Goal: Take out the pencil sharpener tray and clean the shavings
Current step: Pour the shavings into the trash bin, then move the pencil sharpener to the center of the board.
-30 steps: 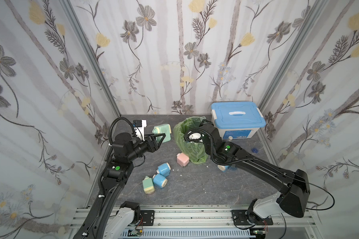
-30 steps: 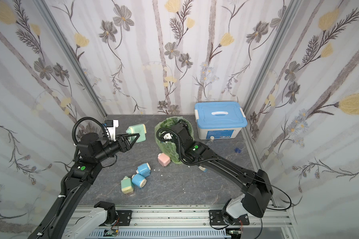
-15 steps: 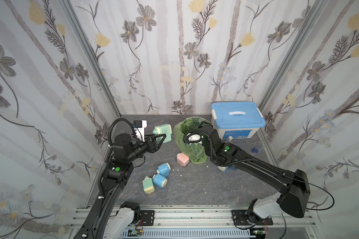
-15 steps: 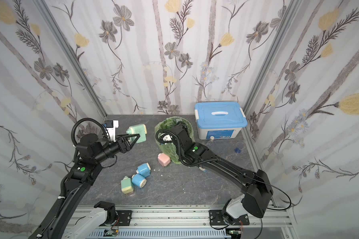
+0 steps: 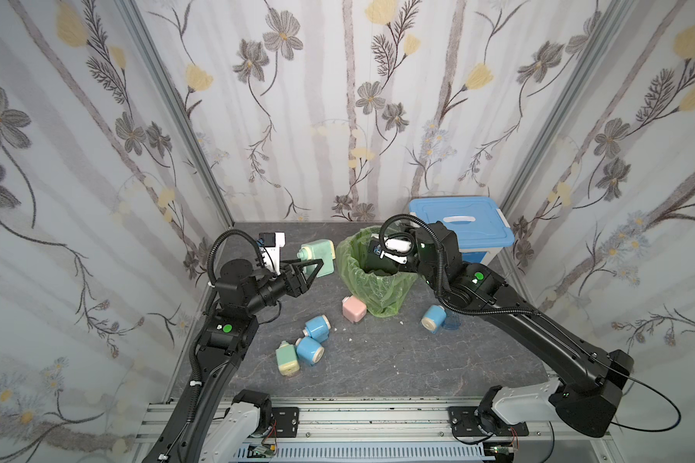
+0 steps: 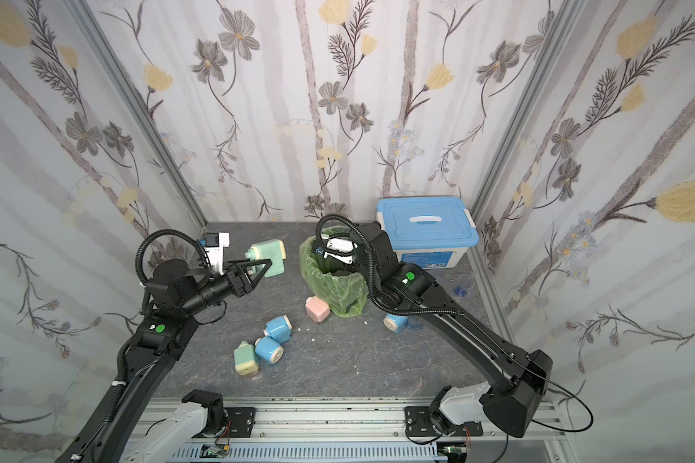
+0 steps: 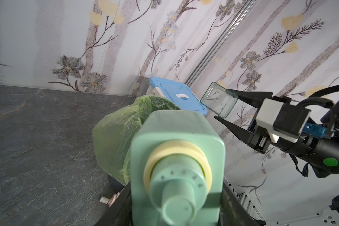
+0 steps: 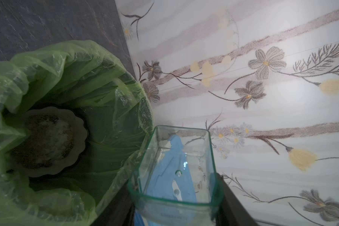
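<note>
**Clear tray held at the bin's rim, sharpener body gripped beside it**

We see the right gripper (image 7: 223, 103) pinching the tray (image 8: 176, 170) by its 2 long walls. The tray is a clear, green-tinted plastic tub, rectangular with rounded corners. Its long axis runs along the fingers, with the closed end away from the wrist and the open mouth toward the wrist camera. It hangs at the rim of the bin (image 5: 372, 288), on the side facing the blue-lidded box (image 5: 462, 224). We cannot tell whether it is over the mouth or just outside. The bin is black and lined with a crinkled, translucent green bag, with dark and whitish debris at its bottom.

The left gripper (image 5: 314, 268) is clamped on the mint-green sharpener (image 5: 318, 255), a smooth rounded block with a cream ring and a knob. It is held above the bench (image 5: 378, 368) toward the back-left corner, knob pointing at the left edge.

The shavings (image 5: 398, 321) show as tiny whitish flecks on the dark, stone-veined slab by the bin's foot. A pink sharpener (image 5: 354, 310) sits just beside the bin, and 3 more cluster (image 5: 309, 350) nearer the left edge. Open slab runs along the front edge.
</note>
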`<action>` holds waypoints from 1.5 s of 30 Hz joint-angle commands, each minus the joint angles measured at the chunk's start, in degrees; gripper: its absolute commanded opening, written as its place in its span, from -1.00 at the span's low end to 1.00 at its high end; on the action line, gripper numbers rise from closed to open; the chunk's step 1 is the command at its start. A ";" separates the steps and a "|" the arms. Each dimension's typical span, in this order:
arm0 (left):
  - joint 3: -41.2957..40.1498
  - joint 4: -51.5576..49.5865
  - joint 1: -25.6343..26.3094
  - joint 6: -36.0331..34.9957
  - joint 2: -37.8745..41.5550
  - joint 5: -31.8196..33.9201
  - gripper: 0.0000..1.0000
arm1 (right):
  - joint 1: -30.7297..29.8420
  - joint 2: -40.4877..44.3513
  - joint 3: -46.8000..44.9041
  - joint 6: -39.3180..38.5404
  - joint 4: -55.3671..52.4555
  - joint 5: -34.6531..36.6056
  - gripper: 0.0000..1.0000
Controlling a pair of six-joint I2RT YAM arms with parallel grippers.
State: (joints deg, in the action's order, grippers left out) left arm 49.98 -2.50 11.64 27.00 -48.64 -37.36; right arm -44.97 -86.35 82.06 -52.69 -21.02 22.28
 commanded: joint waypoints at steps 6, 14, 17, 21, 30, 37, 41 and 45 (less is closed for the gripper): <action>-1.49 12.81 0.04 3.67 -0.05 -9.31 -0.05 | 6.09 11.53 -10.70 20.13 5.85 -28.80 0.08; -4.80 32.07 1.72 11.58 2.20 -22.35 -0.03 | 17.54 22.21 -18.62 35.41 9.93 -60.37 0.14; -4.89 34.37 3.79 11.58 2.89 -24.20 -0.03 | 20.89 22.79 -19.35 40.07 9.66 -69.72 0.14; -3.56 33.30 8.61 8.65 2.55 -26.28 -0.03 | 25.31 21.72 -20.25 46.00 10.43 -84.12 0.12; -1.62 29.06 16.66 -1.91 -0.44 -21.75 -0.04 | 26.02 21.18 -26.25 58.63 18.98 -99.50 0.14; -1.37 32.87 18.88 -2.43 -4.75 -22.22 -0.04 | 24.77 21.86 -30.09 61.76 19.66 -100.43 0.13; -1.54 32.40 18.95 -2.74 -4.92 -21.78 -0.04 | 24.25 23.09 -33.58 61.36 19.44 -97.64 0.13; -1.35 26.11 18.89 -6.62 -2.45 -16.38 -0.04 | 21.53 25.08 -39.31 60.42 20.05 -90.02 0.09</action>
State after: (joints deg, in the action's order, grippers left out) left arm 48.01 24.67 30.52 23.97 -52.34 -57.76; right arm -21.80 -62.22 44.80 8.16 -3.79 -72.73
